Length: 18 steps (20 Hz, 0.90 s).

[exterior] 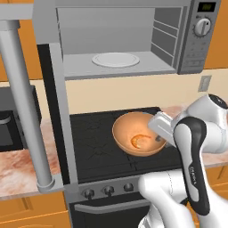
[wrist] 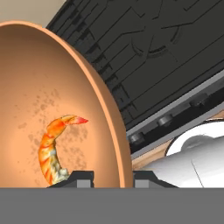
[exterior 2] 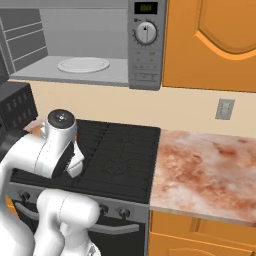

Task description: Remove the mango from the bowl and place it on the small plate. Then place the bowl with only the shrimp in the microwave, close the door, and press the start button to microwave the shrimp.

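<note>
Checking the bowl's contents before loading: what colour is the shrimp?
Orange with paler, whitish patches; the shrimp shows best in the hand view, lying inside the bowl.

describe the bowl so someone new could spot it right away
Find the black stovetop below the open microwave. The bowl is held above it by the gripper, round and orange-tan, holding one curled orange shrimp; the white disc above is the microwave's turntable.
</note>
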Motion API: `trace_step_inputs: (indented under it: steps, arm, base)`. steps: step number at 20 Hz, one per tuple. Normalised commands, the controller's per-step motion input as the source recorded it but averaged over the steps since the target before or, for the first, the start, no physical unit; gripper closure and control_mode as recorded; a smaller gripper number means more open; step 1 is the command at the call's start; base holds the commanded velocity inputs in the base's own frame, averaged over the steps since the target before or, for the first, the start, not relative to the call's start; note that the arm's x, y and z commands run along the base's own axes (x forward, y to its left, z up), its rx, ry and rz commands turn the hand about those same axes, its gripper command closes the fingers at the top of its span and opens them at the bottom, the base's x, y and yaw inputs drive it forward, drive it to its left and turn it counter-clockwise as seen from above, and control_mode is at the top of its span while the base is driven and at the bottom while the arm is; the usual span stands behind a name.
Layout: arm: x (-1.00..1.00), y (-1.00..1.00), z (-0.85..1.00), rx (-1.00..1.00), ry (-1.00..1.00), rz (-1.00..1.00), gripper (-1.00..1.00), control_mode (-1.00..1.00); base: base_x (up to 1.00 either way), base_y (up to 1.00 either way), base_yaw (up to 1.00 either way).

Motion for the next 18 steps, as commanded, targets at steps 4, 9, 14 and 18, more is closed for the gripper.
trace_step_inputs:
  steps: [4,9,14,18]
  arm:
    - [0.05,0.00,0.97,0.07,-0.21,-0.08,1.00,-1.00]
    - [0.19,0.00,1.00,0.03,-0.14,-0.18,1.00,-1.00]
    - [0.19,-0.04,1.00,0.15,-0.13,-0.22,1.00,-1.00]
    - [0.46,0.00,0.91,0.08,-0.14,-0.25,1.00,-1.00]
  base:
    - [0.00,0.00,0.00]
    - [0.00,0.00,0.00]
    - [0.00,0.00,0.00]
    - [0.00,0.00,0.00]
